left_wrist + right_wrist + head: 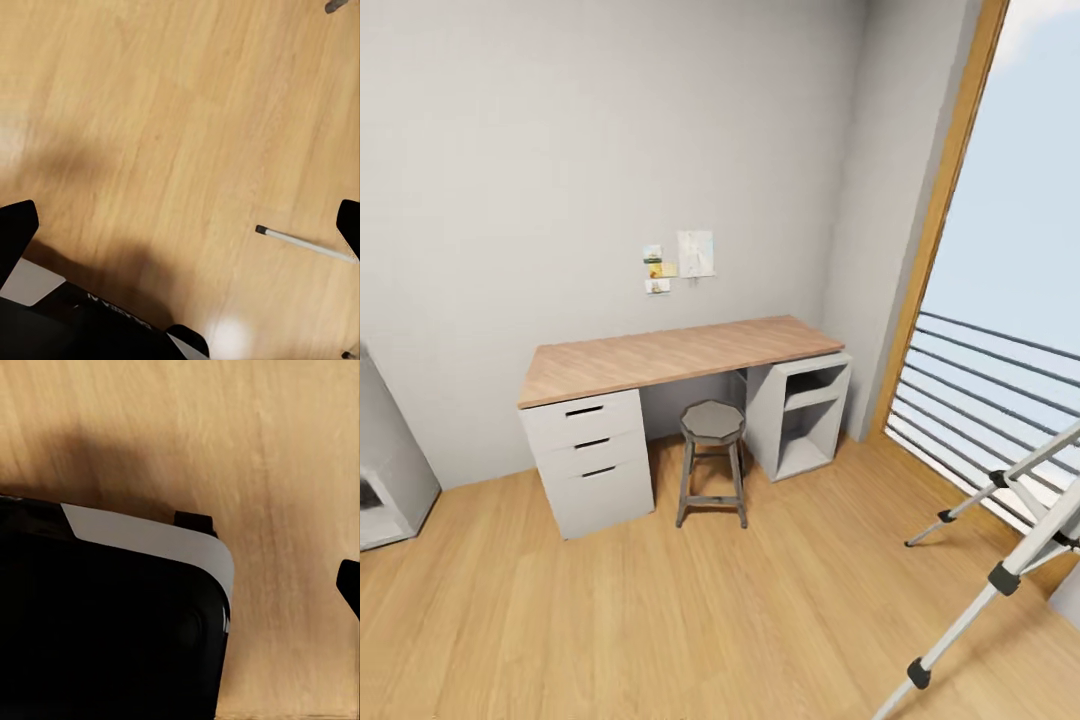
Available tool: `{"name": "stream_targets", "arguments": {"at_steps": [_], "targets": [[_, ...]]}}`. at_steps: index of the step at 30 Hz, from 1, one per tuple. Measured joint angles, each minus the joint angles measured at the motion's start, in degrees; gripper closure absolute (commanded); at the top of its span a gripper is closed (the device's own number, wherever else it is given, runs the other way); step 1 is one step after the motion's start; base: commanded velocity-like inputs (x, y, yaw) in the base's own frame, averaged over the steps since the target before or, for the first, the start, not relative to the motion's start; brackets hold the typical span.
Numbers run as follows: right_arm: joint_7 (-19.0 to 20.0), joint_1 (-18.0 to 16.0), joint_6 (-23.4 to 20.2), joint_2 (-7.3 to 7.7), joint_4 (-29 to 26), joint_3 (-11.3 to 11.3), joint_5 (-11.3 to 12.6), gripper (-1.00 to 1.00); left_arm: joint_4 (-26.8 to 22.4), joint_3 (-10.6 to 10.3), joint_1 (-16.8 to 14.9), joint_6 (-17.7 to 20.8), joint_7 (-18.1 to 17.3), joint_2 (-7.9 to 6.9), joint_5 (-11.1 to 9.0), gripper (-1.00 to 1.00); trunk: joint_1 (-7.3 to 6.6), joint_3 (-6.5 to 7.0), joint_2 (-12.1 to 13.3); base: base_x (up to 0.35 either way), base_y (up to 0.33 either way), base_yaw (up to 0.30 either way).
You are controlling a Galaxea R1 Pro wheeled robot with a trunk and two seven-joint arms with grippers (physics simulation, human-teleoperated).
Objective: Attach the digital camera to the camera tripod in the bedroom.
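Wooden floor [660, 620] runs ahead of me to a wood-topped desk [670, 355] against the grey wall, a round stool [712, 425] tucked under its front edge. The camera tripod [1000, 575] stands at the floor's right edge by the railed window [1000, 390]; I see silver legs with black joints. One leg [300, 241] crosses my left wrist view. Fingertips of my left gripper [180, 232] sit wide apart. Right gripper [349, 585]: one tip visible, state undetermined.
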State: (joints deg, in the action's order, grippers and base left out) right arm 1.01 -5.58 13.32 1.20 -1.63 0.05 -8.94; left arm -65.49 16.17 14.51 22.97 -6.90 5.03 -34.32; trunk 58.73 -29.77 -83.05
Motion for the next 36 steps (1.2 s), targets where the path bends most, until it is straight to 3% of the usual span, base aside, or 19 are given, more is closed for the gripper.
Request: {"name": "stream_targets", "arguments": {"at_steps": [7,10,17,23,30,36], "targets": [[-0.21,-4.05,-11.78,-0.66,-0.08,-0.13,0.01,-1.0,0.0,-0.02,0.0,-0.06,-0.21,0.0,-0.05,-1.0,0.0,0.0,0.0,0.0,0.0,0.299],[-0.3,-5.26,-13.75,-1.12,-0.16,-0.14,0.0,-1.0,0.0,-0.03,0.0,-0.07,-0.26,0.0,-0.05,-1.0,0.0,0.0,0.0,0.0,0.0,0.299],[-1.36,-9.48,-17.3,-4.05,-1.1,-0.16,0.03,-1.0,0.01,0.01,0.02,-0.13,-0.54,0.0,-0.05,-1.0,0.0,0.0,0.0,0.0,0.0,0.299],[-6.81,-14.28,-23.21,-6.23,-1.98,-0.18,0.04,-1.0,-0.03,0.05,0.06,-0.14,-0.68,0.0,-0.05,-1.0,0.0,0.0,0.0,0.0,0.0,0.299],[-11.25,-18.34,-28.27,-10.56,-6.09,-0.2,0.08,-1.0,-0.07,0.15,0.34,-0.18,-0.56,0.0,-0.3,-1.0,0.0,-0.06,0.0,0.0,0.0,0.299],[-11.96,-19.61,-31.93,-11.18,-12.56,-0.2,0.04,-1.0,-0.14,0.59,0.72,-0.61,-0.31,-0.04,-0.45,-1.0,0.0,-0.21,0.0,0.0,0.0,0.298]]}}
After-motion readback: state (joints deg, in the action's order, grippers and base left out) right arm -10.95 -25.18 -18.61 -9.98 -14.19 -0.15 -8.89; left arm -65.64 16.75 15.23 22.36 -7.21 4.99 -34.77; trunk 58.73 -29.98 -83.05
